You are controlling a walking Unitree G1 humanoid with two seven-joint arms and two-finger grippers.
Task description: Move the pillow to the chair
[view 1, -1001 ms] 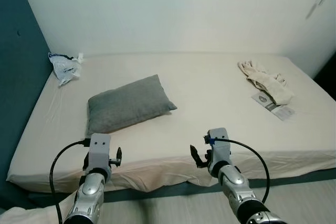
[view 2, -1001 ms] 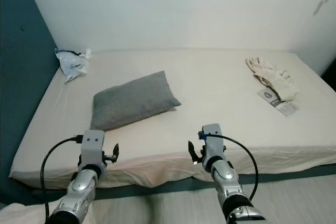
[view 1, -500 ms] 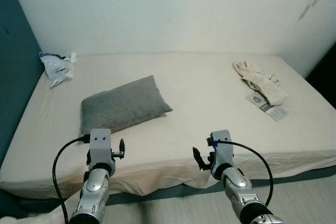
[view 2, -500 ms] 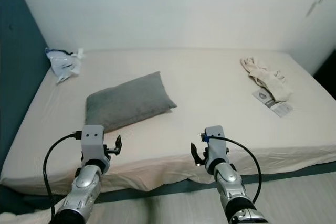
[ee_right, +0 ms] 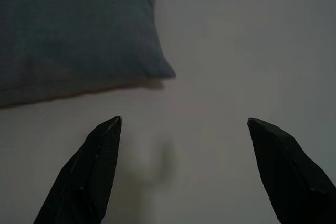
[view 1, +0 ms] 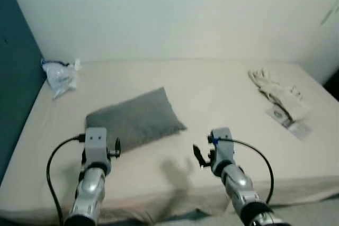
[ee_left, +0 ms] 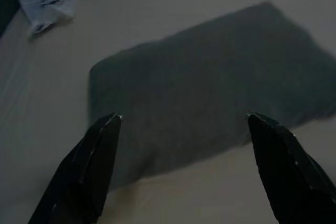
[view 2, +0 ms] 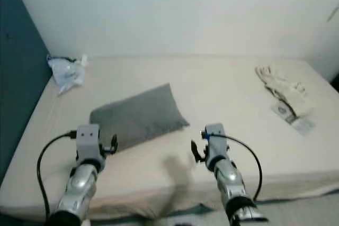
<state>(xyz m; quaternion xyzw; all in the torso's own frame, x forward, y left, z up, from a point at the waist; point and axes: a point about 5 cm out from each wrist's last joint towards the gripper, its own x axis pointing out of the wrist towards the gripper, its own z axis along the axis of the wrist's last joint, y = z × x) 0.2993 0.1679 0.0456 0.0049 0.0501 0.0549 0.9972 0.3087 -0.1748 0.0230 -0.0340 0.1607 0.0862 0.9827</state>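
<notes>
One grey pillow (view 1: 133, 118) lies flat on the bed (view 1: 222, 93), angled, at about 10 o'clock from the middle of the mattress and well short of the teal headboard (view 1: 16, 72) at 9 o'clock. It looks soft, light and limp, likely to sag and fold if lifted by a corner alone. The fabric seems matte, so slipping should be a small risk; nothing about it appears fragile. A sound hold would be a pinch on each short end, or on the near long edge with both grippers together, gathering enough cloth and filling so it does not slide out.

Two grippers hover over the near edge of the bed. The left gripper (ee_left: 181, 124) has its fingers (ee_left: 84, 174) spread wide and released, aimed straight at the pillow, which spans the gap between them. The right gripper (ee_right: 181, 127) is likewise spread and empty, over bare sheet just beside the pillow's near right corner.

Elsewhere on the bed: one crumpled plastic bag (view 1: 58, 75) at 10 o'clock near the headboard, one heap of cream cloth (view 1: 278, 91) at 2 o'clock, and one printed leaflet (view 1: 288, 123) just beside it.
</notes>
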